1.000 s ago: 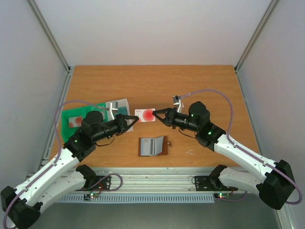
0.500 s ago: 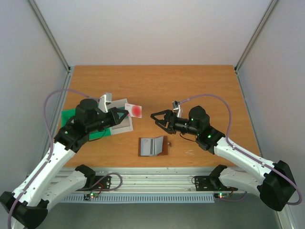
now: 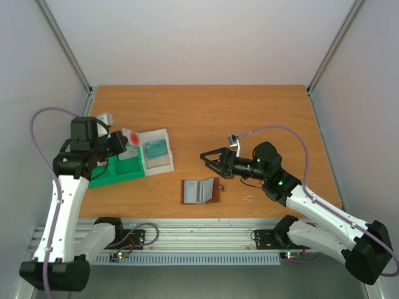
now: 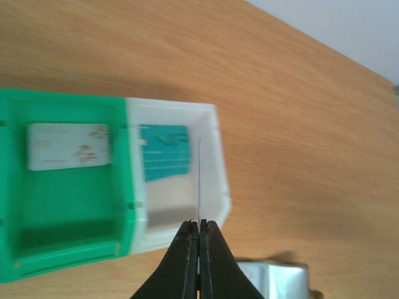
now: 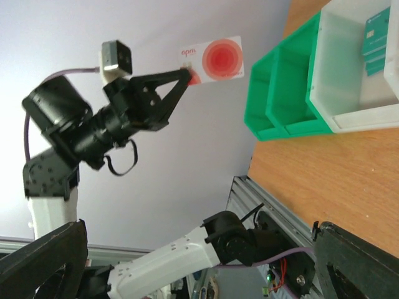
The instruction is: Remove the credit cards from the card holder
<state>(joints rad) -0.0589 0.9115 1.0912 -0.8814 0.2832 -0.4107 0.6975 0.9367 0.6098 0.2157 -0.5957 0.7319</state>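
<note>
The card holder lies open on the table, brown with grey-blue pockets. My left gripper is shut on a white credit card with a red circle, held above the tray. In the left wrist view this card shows edge-on over the clear compartment. A teal card lies in that compartment, and a white card lies in a green one. My right gripper stands open and empty, just up and right of the card holder.
The green and clear compartment tray stands at the left of the table. The left arm is raised above it. Grey walls close in the table on three sides.
The right gripper opened and let go of the red-circle card. The left arm swung left with that card, from the table's middle to above the tray.
</note>
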